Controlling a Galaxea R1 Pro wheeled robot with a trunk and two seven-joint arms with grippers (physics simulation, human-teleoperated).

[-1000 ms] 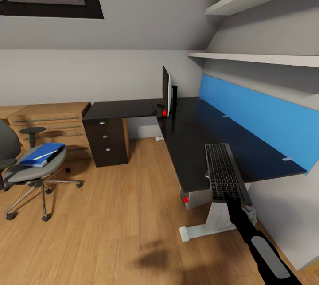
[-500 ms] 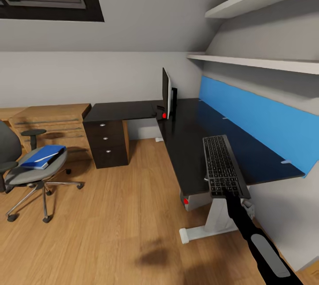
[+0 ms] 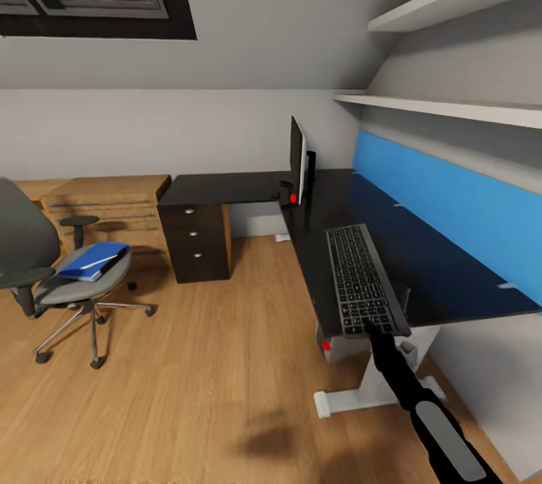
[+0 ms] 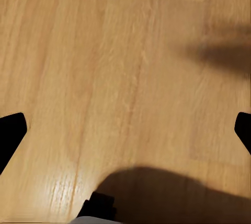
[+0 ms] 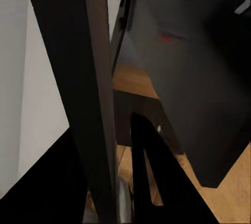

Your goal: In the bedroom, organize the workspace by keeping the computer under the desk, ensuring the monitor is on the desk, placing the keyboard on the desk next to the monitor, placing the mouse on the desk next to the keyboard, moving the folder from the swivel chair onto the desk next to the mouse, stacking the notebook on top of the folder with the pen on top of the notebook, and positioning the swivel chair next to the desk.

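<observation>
The right gripper [image 3: 374, 331] is clamped on the near short end of the keyboard [image 3: 362, 280]. In the right wrist view the keyboard's thin edge [image 5: 91, 93] runs between the two fingers [image 5: 144, 166], which close against it from either side. The keyboard extends straight away from the gripper, over the near end of the desk [image 3: 421, 266]; whether it rests flat on the desktop or hangs just above cannot be told. Its held end reaches slightly past the desk's front edge.

Well beyond the keyboard's far end, at the inner corner of the L-shaped desk, the monitor [image 3: 298, 159] stands upright and is seen nearly edge-on, a red dot at its lower corner. Left of the monitor is the desk's three-drawer pedestal [image 3: 201, 242]. Just left of the right gripper, under the desk by the white leg, sits a grey box with a red dot [image 3: 336, 345]; it is partly hidden.

Far to the gripper's left stands the swivel chair [image 3: 56, 279], well apart from the desk, on the wooden floor [image 3: 196, 363]. The blue folder [image 3: 93, 261] lies on its seat, with a thin pale strip on top too small to identify.

The left gripper [image 4: 125, 130] hangs over bare floor; its fingertips [image 4: 10, 132] sit at opposite margins of the left wrist view, spread wide with nothing between them.
</observation>
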